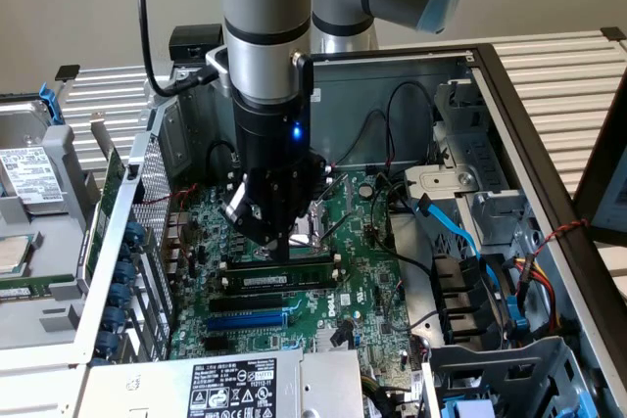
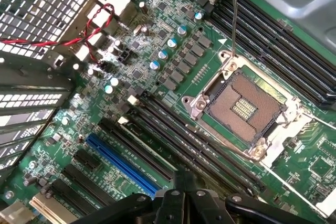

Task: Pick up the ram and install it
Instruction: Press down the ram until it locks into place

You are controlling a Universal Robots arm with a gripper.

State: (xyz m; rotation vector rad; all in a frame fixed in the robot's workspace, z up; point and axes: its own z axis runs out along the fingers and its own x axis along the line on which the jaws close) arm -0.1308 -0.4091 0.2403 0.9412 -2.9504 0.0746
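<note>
Fingers [image 1: 284, 242] look pressed together on the ram [image 1: 284, 263], seating it; judging so, straight downward pressure is needed.

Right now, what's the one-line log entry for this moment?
tool: low over black memory slots | ram: lying along slot, beside tool | CPU socket: empty

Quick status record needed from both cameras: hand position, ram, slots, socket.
hand: low over the motherboard, at the black slots beside the CPU socket
ram: dark-green stick with a white label, lying along a black slot just below the hand
blue slot: bare, next to the black slots
CPU socket: open, contacts exposed, retention lever raised
hand fingers: state not readable
</note>
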